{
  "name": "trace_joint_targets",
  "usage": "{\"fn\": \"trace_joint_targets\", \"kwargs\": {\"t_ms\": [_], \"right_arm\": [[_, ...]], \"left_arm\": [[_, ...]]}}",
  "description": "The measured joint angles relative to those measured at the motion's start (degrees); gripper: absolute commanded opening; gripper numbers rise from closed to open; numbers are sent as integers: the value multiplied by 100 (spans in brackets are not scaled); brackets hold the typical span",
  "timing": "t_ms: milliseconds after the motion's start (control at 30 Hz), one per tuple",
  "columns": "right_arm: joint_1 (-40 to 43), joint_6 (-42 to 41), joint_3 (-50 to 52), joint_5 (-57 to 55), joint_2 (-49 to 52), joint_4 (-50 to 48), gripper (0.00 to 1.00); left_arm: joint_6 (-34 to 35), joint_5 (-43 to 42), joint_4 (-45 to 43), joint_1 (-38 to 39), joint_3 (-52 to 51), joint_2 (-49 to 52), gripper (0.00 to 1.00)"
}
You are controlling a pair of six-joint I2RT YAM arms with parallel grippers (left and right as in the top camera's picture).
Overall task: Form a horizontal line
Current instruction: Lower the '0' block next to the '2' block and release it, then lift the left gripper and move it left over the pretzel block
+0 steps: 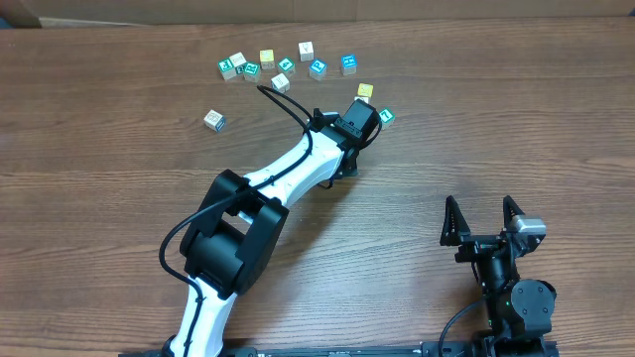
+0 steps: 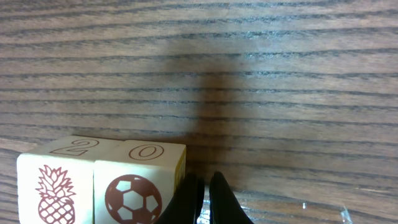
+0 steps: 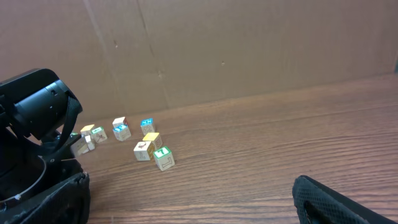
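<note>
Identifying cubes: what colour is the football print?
The football print is dark red; left wrist view.

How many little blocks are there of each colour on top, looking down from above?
Yellow-top cubes: 2
White-top cubes: 4
Teal or blue-top cubes: 6
Total: 12 in the overhead view; the arm could be hiding more.

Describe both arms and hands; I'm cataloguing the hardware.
Left arm: white shells, black joints, a looping black cable; left hand slim and black. Right arm: all black; right hand has two tapered black fingers, grey camera block beside.
</note>
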State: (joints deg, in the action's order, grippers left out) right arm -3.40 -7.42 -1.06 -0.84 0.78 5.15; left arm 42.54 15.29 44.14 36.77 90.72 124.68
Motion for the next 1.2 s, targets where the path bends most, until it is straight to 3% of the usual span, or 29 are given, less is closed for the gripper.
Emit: {"fn": "trace_joint_targets", "kwargs": {"t_ms": [700,1000,1200], "right_arm": [[0,-2,0,0,0,0,100],[0,-2,0,0,0,-2,100],[0,0,0,0,0,2,100]], "left_arm": [[0,0,72,0,46,0,4],[-258,-59,122,-13,1130,11,4],[-610,-579,592,-275,1904,11,4]]}}
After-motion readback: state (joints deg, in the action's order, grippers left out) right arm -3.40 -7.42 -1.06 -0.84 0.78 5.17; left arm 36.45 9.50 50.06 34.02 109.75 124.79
